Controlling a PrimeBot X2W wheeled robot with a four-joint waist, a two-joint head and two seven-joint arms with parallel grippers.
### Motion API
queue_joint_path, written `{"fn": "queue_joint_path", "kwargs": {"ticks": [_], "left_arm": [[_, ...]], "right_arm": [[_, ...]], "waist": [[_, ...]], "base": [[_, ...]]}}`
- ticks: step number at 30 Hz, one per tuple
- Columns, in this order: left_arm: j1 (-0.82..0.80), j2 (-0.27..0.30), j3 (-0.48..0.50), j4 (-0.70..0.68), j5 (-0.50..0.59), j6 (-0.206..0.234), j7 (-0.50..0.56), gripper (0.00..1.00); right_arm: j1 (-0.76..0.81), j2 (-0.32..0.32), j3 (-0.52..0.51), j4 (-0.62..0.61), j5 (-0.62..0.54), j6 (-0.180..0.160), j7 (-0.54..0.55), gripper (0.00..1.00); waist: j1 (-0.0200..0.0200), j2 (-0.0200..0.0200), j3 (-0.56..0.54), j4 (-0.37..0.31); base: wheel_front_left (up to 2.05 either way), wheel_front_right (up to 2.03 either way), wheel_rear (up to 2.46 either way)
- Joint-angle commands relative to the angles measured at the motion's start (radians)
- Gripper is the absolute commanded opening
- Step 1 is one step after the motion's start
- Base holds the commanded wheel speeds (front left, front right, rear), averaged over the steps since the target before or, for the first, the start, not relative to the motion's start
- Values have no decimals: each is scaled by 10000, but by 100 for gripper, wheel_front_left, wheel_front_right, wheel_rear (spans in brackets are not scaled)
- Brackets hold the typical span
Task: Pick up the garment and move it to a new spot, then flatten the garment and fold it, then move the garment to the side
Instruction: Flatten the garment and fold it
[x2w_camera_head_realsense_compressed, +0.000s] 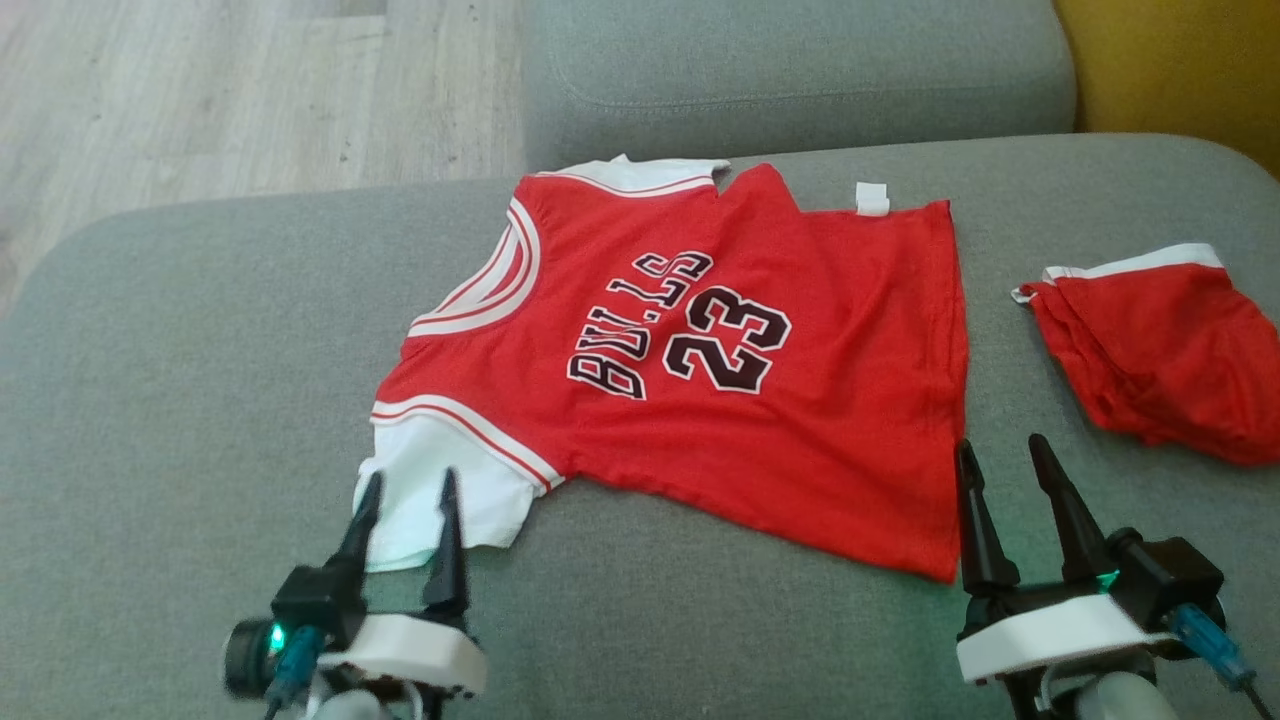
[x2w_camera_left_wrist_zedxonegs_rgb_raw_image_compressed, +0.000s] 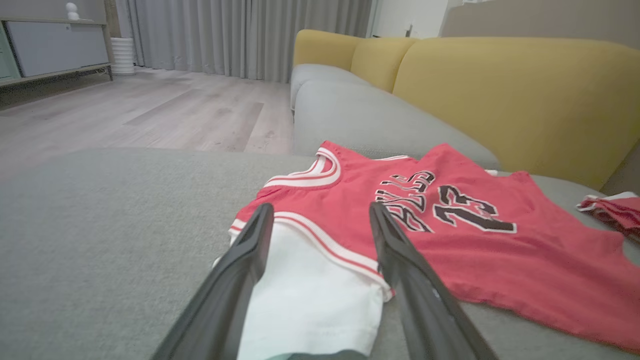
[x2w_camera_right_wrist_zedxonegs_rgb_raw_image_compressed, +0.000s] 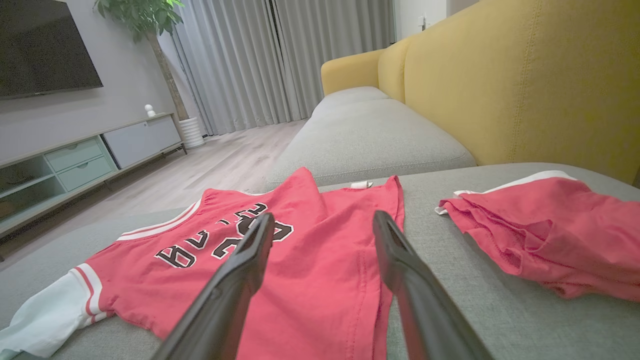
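Both grippers are empty, jaws spread wide. The L gripper (x2w_camera_head_realsense_compressed: 410, 480) hangs low w/ its two dark tapered fingers straddling the white sleeve (x2w_camera_head_realsense_compressed: 490, 500) of the red jersey (x2w_camera_head_realsense_compressed: 700, 440); can't tell if the tips touch cloth. From there the jersey's body runs ahead and across to the R gripper (x2w_camera_head_realsense_compressed: 1000, 445), whose tips sit at the near hem corner, one finger over red fabric and one just off the edge. So the garment lies between the two hands, print side up, on the grey cushion (x2w_camera_head_realsense_compressed: 180, 400). My guess is they're parked at opposite near corners bc that's where you'd pinch to tug the cloth flat or lift the near edge for a fold. It looks mostly spread already, but the shoulder farthest from the L gripper is doubled over and the near hem runs slanted, so flattening prob isn't done. A small white tab (x2w_camera_head_realsense_compressed: 872, 198) pokes out at the far edge, ahead of the R gripper. The fabric looks thin, limp and a bit slick, w/ striped trim at neck and armhole. It'll likely bunch if dragged. The cushion is coarse woven stuff w/ rounded edges, soft enough to give under a fingertip, which should help a finger slide beneath the hem. Crumpled red shorts (x2w_camera_head_realsense_compressed: 1170, 350) w/ a white band lie ahead and to the outer side of the R gripper, apart from the jersey. A smooth yellow backrest (x2w_camera_right_wrist_zedxonegs_rgb_raw_image_compressed: 525, 90) rises beyond them.
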Motion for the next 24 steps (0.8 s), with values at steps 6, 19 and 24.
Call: {"fn": "queue_joint_path", "kwargs": {"ticks": [6,19,24], "left_arm": [[-803,330,897,1376,338,1026,-37,100],[-1784,747,1076,4035,64,1051,677,100],[-1939,743,1009,4620,-63,907,999,100]], "right_arm": [[-302,-38,251,-232,84,-7,-108,100],[-511,-38,211,-35,77,-7,-108,100],[-575,-38,149,-16,99,-7,-108,100]], "waist": [[0,0,235,-190],[0,0,668,-544],[0,0,717,-647]], "base": [[0,0,0],[0,0,0],[0,0,0]]}}
